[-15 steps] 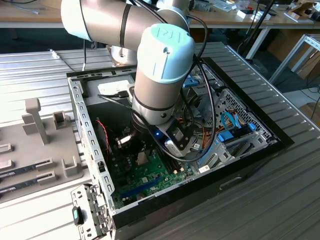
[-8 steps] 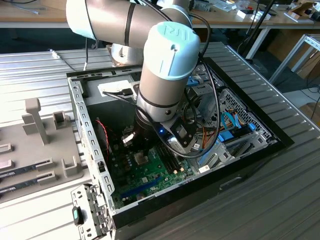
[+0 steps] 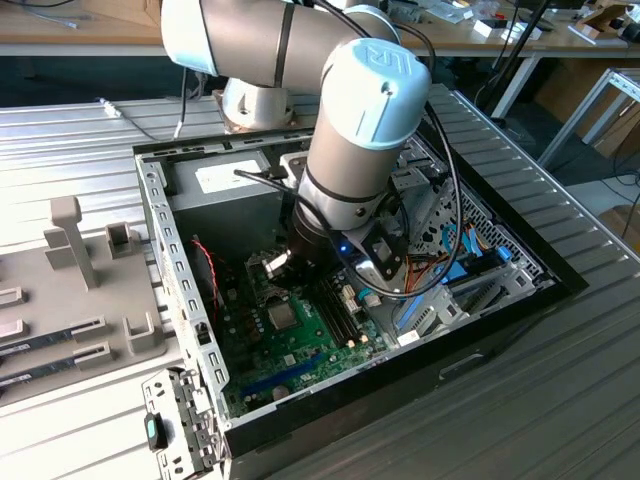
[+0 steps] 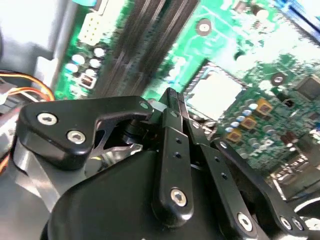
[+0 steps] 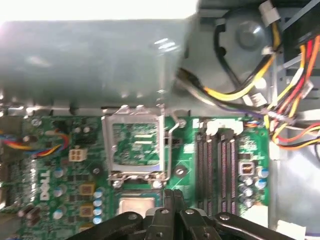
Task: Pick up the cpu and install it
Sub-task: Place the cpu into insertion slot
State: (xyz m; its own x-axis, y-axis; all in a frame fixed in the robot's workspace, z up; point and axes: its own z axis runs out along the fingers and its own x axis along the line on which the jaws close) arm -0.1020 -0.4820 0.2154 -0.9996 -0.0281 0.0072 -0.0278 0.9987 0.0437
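One cpu point(image 4: 216, 93) seemingly sits socketed beside one tool point(image 4: 172, 100).

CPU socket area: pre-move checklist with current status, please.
1. Silver-grey square cpu lying flat in its socket on the green motherboard: ok.
2. Black gripper shut and holding nothing: ok.
3. Gripper tip off the cpu: ok; it sits just beside it in both wrist views.
4. Metal socket retention frame closed over the cpu: not ok, it stands open.
5. Orange and yellow cables away from the socket: ok.
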